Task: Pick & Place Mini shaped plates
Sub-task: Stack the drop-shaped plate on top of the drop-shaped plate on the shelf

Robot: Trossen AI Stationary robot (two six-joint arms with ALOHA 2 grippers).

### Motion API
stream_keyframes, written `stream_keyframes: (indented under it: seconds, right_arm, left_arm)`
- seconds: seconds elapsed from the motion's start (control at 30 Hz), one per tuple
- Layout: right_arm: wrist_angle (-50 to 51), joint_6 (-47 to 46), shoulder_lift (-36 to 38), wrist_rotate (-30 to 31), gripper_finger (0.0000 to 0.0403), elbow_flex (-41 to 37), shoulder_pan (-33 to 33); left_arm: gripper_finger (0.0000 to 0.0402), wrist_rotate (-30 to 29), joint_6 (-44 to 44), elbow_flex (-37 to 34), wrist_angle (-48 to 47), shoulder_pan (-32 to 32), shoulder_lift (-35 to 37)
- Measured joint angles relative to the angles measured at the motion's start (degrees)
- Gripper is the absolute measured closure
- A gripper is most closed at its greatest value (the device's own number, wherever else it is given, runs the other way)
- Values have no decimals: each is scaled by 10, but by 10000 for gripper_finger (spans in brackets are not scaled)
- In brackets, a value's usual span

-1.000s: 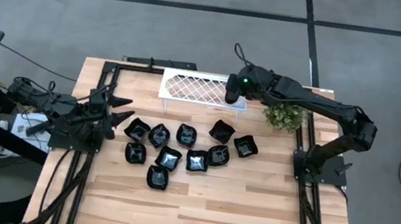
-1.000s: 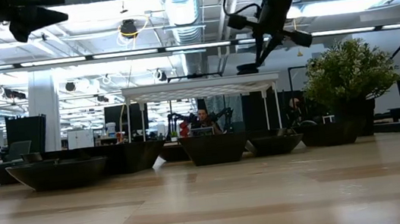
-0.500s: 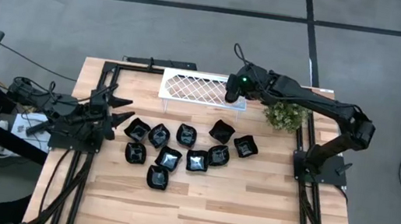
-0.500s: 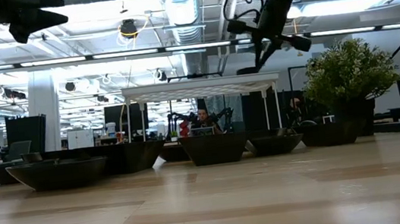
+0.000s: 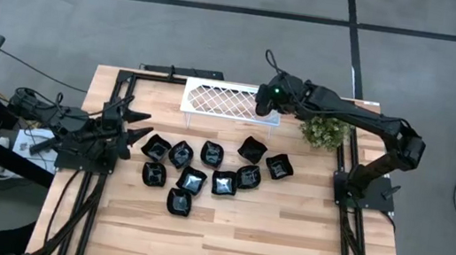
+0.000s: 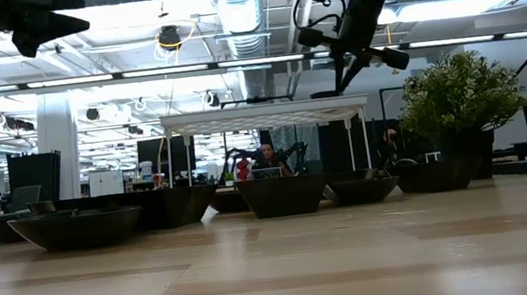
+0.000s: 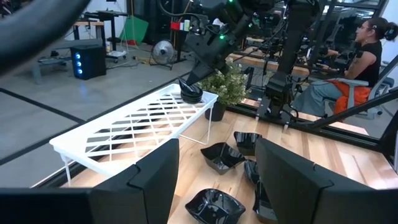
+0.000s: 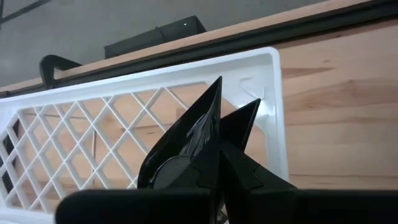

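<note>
almost nothing has shifted since the earlier frames: only a slight lowering of the right gripper (image 5: pixel 264 106) over the lattice tray's (image 5: pixel 214 99) end is noticed, and the left gripper (image 5: pixel 134 128) is kept where it was.

the right wrist view alone shows the right fingers (image 8: pixel 205 134) pressed together on the rim of a glossy black dish (image 8: pixel 180 158), pinched just above the white lattice; from above this dish is hidden under the gripper. the left wrist view alone shows that dish (image 7: pixel 191 93) at the tray's far corner, seemingly resting on or just above the lattice beneath the right gripper; contact cannot be told. beside that corner the green plant (image 5: pixel 324 132) is seen.

the left fingers (image 7: pixel 155 180) are spread wide and nothing is held between them; they are kept at the table's edge, just beside the nearest of the mini shaped plates (image 5: pixel 204 169), which are clustered on the wooden table (image 5: pixel 283 243) in front of the tray.

in the low view the plates (image 6: pixel 279 194) are reduced to dark overlapping profiles, so shapes are hard to make out there.
</note>
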State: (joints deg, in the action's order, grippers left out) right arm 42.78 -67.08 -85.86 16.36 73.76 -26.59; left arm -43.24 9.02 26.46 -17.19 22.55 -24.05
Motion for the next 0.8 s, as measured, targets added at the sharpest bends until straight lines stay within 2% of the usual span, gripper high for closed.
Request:
stream_keyframes:
  seconds: [0.8]
  right_arm:
    - [2, -15, 0, -14, 403, 0, 3]
  left_arm:
    - [187, -2, 3, 0, 0, 0, 0]
